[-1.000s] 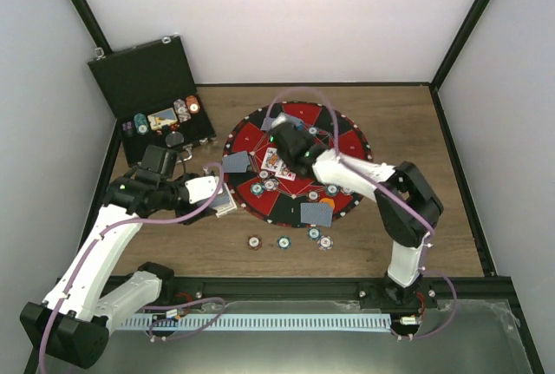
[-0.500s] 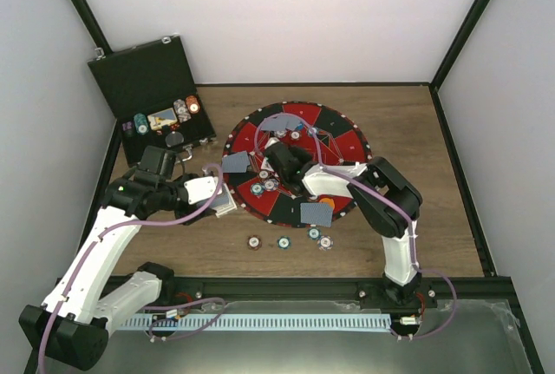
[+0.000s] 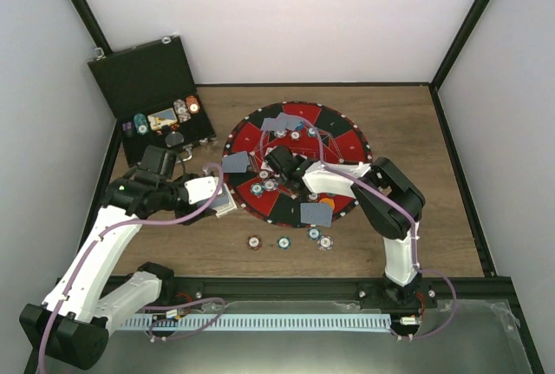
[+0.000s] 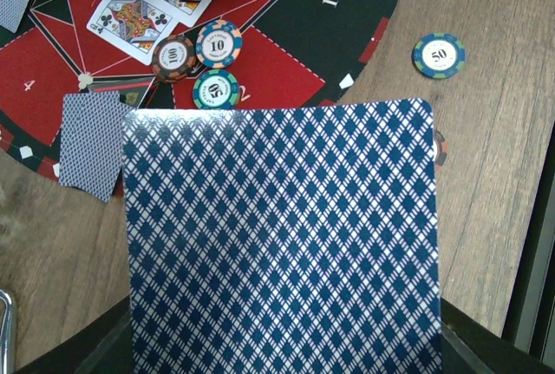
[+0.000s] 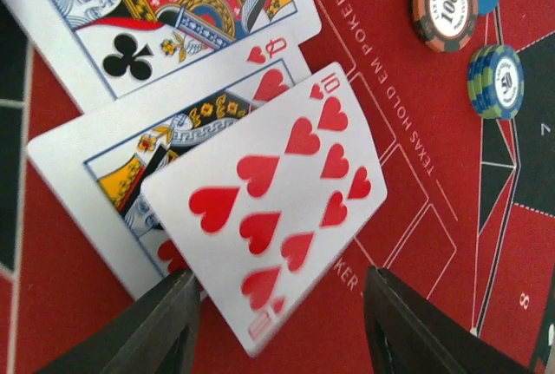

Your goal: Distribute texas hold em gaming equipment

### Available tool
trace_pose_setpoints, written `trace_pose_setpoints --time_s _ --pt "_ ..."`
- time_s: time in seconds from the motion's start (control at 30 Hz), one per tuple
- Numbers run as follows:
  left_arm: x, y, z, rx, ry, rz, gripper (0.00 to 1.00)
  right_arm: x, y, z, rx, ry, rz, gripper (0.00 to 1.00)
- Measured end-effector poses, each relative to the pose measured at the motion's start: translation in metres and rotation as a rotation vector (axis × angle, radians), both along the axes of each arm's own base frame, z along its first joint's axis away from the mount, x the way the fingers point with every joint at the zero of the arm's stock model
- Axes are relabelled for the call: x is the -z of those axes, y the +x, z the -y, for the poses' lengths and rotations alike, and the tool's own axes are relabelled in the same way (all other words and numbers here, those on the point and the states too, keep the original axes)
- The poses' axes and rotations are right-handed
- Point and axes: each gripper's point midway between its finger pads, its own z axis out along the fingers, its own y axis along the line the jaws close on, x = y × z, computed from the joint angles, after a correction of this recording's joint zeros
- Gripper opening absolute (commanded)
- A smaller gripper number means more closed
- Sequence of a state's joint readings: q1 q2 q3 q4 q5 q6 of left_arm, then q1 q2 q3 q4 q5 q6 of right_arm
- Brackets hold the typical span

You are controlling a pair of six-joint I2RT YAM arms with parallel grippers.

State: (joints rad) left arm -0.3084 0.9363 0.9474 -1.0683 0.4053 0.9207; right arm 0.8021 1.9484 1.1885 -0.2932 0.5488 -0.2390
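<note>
The right claw (image 5: 279,305) has come down low over the mat (image 5: 416,218) and its jaws now stand apart; the ten of hearts (image 5: 277,192) is still tilted up between them, overlapping the queen (image 5: 130,166), so that card is only just being let go. The left claw (image 3: 217,199) stays clamped on the glossy, diamond-backed deck (image 4: 282,244) beside the round mat's edge; striped chips (image 4: 218,44) sit nearby.

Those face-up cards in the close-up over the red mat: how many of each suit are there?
Hearts: 2, the ten and the queen
Clubs: 1, a face card
Total: 3
</note>
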Motion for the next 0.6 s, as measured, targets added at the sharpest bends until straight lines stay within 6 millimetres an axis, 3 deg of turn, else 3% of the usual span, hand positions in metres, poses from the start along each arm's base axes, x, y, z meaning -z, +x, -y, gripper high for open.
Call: trace_pose_setpoints --time_s 0.2,0.37,0.47,0.6 --pt "0.001 0.0 0.0 0.0 0.002 -0.005 0.18 -0.013 -0.01 0.0 0.018 0.063 -0.036 0.81" --pt "0.001 0.0 0.0 0.0 0.002 -0.005 0.18 -0.042 -0.015 -0.005 0.039 0.16 -0.036 0.92" --pt "0.001 0.0 0.0 0.0 0.002 -0.005 0.18 -0.072 -0.014 -0.013 0.074 0.278 -0.035 0.96" --pt "0.001 0.0 0.0 0.0 0.001 -0.005 0.18 -0.135 -0.017 -0.039 0.096 0.595 -0.088 1.0"
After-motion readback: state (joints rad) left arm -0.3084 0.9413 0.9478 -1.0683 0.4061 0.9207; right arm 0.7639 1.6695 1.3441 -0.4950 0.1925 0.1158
